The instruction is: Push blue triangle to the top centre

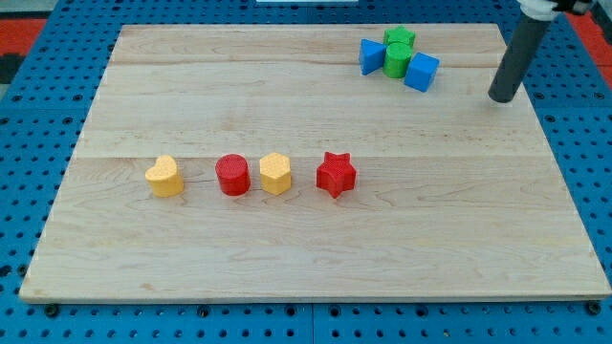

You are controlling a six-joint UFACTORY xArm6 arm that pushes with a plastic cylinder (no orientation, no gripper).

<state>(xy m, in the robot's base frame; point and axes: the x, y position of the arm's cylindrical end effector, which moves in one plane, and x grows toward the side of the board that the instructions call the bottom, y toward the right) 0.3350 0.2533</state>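
As things stand, risk: my tip (499, 98) is to the view's right of a tight cluster; a straight shove drags the blue cube (421, 72) and green cylinder (397, 61) along.
Blue triangle (370, 55): far side of the cluster from my tip, touching the cylinder, near the tabletop (287, 115) top edge.
Look: small, wedge-shaped, upright.
Pincer: none fitted, state cannot be told.
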